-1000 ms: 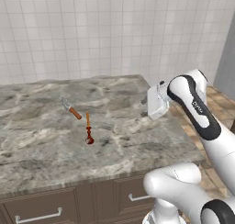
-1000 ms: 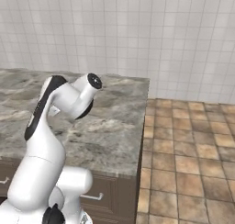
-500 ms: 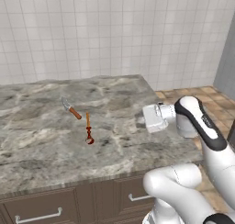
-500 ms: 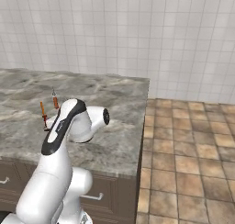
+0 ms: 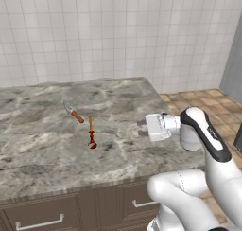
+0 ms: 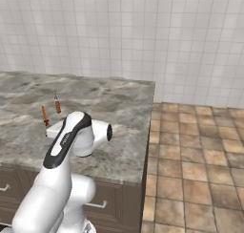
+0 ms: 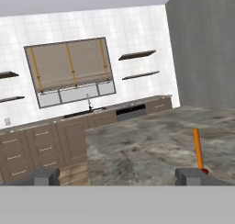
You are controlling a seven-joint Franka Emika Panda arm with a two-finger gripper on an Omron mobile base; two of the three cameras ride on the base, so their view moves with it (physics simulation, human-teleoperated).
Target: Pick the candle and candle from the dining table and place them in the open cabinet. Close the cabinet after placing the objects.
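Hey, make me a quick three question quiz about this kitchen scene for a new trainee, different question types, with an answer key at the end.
1. True or false: the orange taper candle stands upright on the dining table.
2. Multiple choice: what lies on the table just beyond the candle in the left base view? A) a spoon B) a knife with an orange handle C) a plate
3. Fill in: the gripper is ____ and holds nothing.

Key: 1 true. 2 B. 3 open.
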